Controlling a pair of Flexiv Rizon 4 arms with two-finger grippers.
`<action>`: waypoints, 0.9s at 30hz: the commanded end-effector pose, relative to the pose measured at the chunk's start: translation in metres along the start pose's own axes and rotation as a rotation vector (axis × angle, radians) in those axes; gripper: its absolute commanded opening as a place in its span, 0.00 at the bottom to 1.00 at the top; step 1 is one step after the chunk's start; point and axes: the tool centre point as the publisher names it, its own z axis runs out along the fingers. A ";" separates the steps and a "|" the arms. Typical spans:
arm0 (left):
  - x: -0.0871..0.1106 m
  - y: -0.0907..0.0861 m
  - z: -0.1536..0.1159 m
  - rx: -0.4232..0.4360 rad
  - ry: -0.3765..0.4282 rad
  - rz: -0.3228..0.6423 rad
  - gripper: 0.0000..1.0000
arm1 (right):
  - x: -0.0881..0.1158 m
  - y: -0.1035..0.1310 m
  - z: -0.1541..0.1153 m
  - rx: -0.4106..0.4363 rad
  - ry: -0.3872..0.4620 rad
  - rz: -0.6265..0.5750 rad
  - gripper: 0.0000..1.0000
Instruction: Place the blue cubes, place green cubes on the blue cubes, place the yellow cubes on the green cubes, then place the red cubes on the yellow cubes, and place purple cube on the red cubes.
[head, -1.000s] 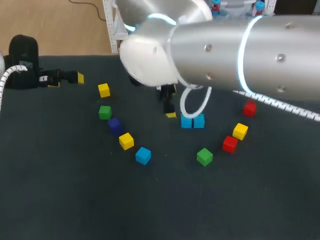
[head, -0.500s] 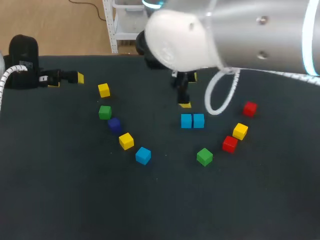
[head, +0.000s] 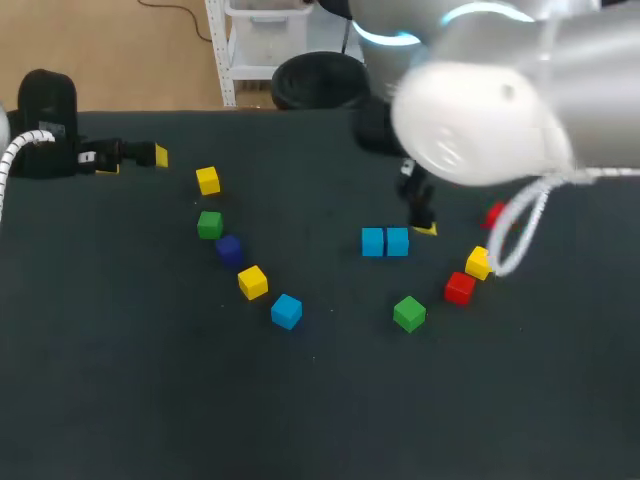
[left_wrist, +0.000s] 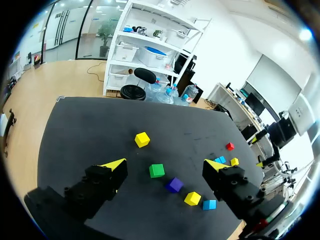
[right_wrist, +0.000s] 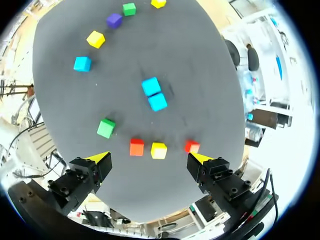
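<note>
Two blue cubes (head: 384, 241) sit side by side at mid-table, seen ahead of the open fingers in the right wrist view as the blue pair (right_wrist: 154, 93). My right gripper (head: 420, 215) hangs open just right of them, above a red cube (right_wrist: 136, 147), a yellow cube (right_wrist: 158, 150) and another red cube (right_wrist: 191, 146). A green cube (head: 408, 313) lies in front. To the left lie a third blue cube (head: 286, 311), yellow cubes (head: 252, 282) (head: 207, 180), a purple cube (head: 229, 249) and a green cube (head: 209, 224). My left gripper (head: 135, 160) is open at the far left edge, holding nothing.
The right arm's big white elbow (head: 480, 125) covers the back right of the table and part of the far red cube (head: 495, 214). Dark table surface (head: 320, 400) stretches bare across the front.
My right arm has swung rightward, carrying its open gripper from left of the blue pair to their right side. The left arm and all the cubes stayed put.
</note>
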 end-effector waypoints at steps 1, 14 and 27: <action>-0.001 -0.002 0.000 -0.009 0.006 -0.002 1.00 | 0.024 0.008 0.007 0.086 -0.178 0.037 1.00; -0.001 -0.002 0.000 -0.009 0.006 -0.002 1.00 | 0.032 0.020 0.018 0.036 -0.192 0.040 1.00; -0.001 -0.002 0.000 -0.009 0.006 -0.002 1.00 | 0.032 0.020 0.018 0.036 -0.192 0.040 1.00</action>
